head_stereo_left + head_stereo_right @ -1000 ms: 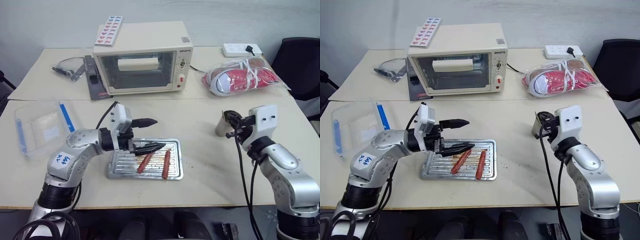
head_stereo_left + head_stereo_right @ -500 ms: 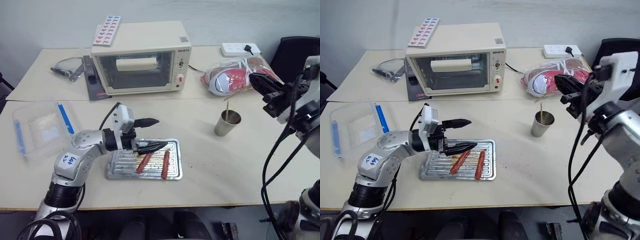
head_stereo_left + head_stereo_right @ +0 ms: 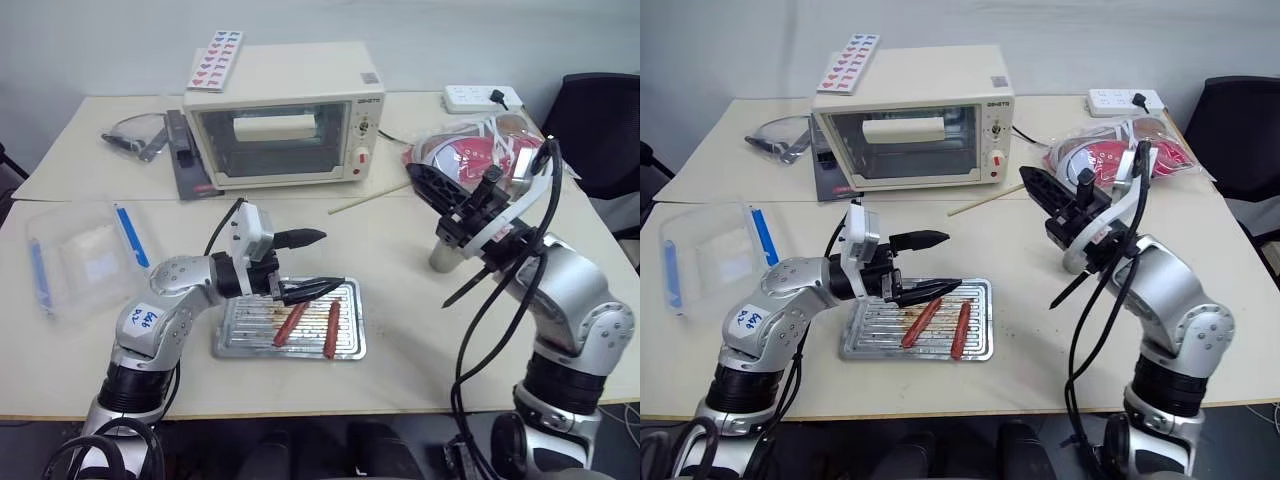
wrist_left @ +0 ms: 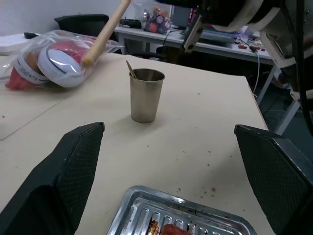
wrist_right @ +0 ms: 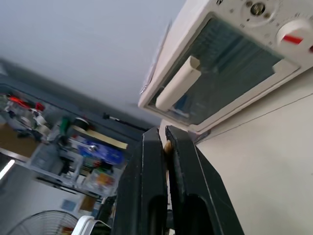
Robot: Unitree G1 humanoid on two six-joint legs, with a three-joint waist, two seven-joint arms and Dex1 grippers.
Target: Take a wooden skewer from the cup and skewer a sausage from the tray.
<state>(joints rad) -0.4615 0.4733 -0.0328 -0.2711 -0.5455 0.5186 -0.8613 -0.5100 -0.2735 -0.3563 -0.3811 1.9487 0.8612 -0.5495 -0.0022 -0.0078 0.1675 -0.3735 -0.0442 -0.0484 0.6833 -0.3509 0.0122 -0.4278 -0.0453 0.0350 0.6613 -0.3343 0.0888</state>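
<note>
Now the right gripper (image 3: 1033, 183), jaws pinching the wooden skewer (image 3: 985, 200), carries it clear of the cup (image 4: 145, 95); left gripper (image 3: 938, 264), jaws spread, hovers over the tray (image 3: 978, 344); next, bring the skewer to the left gripper.

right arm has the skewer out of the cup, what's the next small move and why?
Probably swing the right gripper toward the left one, putting the wooden skewer's free end between its open jaws. The skewer is clamped but points out over the table; both sausages lie unpierced, with the open left gripper beside them.
</note>
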